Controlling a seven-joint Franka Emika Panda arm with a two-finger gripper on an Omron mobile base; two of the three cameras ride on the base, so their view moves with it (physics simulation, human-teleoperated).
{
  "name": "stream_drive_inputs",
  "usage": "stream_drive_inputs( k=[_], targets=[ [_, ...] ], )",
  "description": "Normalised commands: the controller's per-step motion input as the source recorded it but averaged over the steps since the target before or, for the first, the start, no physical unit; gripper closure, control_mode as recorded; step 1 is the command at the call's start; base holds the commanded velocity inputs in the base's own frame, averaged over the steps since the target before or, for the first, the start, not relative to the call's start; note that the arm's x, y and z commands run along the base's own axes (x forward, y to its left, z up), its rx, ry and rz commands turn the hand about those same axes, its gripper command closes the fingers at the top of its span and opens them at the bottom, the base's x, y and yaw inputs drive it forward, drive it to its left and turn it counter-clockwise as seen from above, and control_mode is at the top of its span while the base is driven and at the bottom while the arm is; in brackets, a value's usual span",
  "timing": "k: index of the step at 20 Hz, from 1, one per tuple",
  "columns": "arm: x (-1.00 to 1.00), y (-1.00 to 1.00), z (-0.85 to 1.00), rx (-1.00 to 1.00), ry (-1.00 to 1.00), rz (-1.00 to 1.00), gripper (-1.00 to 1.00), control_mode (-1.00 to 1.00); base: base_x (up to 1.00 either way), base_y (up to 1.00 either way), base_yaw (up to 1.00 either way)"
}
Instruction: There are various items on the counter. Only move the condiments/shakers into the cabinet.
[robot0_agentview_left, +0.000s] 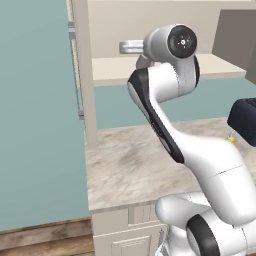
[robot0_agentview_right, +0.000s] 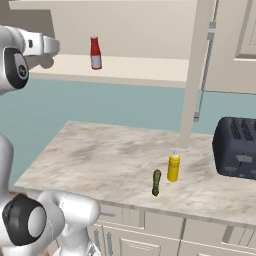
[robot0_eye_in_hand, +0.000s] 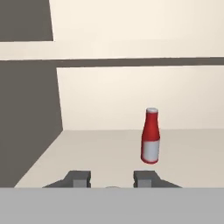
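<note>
My gripper (robot0_eye_in_hand: 112, 178) reaches over the cabinet's cream shelf (robot0_eye_in_hand: 100, 148), its fingers held apart around a small pale rounded top, the grey shaker (robot0_eye_in_hand: 112, 187), which is mostly hidden. The hand (robot0_agentview_left: 127, 47) hangs over the shelf's left part (robot0_agentview_right: 50, 46). The red bottle (robot0_eye_in_hand: 150, 136) with white cap stands upright on the shelf (robot0_agentview_right: 140, 67), ahead and to the right of the gripper (robot0_agentview_right: 95, 52). The yellow squeeze bottle (robot0_agentview_right: 173, 167) stands on the counter (robot0_agentview_right: 100, 155) beside the dark green vegetable (robot0_agentview_right: 156, 182).
A dark toaster (robot0_agentview_right: 237, 147) sits at the counter's right end. The cabinet's tall side post (robot0_agentview_right: 197, 75) comes down to the counter behind the yellow bottle. The greyish-brown inner side wall of the cabinet stands at the end of the shelf.
</note>
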Motion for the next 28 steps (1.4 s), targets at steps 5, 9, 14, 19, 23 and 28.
stream_drive_inputs(
  k=[5, 9, 14, 19, 23, 28],
  targets=[
    [0.35, 0.00, -0.13, -0.08, 0.04, 0.00, 1.00, -1.00, 0.00, 0.00, 0.00],
    [0.27, 0.00, -0.12, -0.07, 0.01, 0.00, 1.00, -1.00, 0.00, 0.00, 0.00],
    [0.27, 0.00, -0.04, -0.01, 0.00, 0.00, 1.00, -1.00, 0.00, 0.00, 0.00],
    [0.30, -0.04, -0.08, 0.00, 0.00, 0.00, 1.00, -1.00, 0.00, 0.00, 0.00],
    [0.25, -0.06, -0.14, 0.00, 0.00, 0.00, 1.00, -1.00, 0.00, 0.00, 0.00],
    [0.19, -0.03, -0.13, 0.00, 0.00, 0.00, 1.00, -1.00, 0.00, 0.00, 0.00]
  ],
)
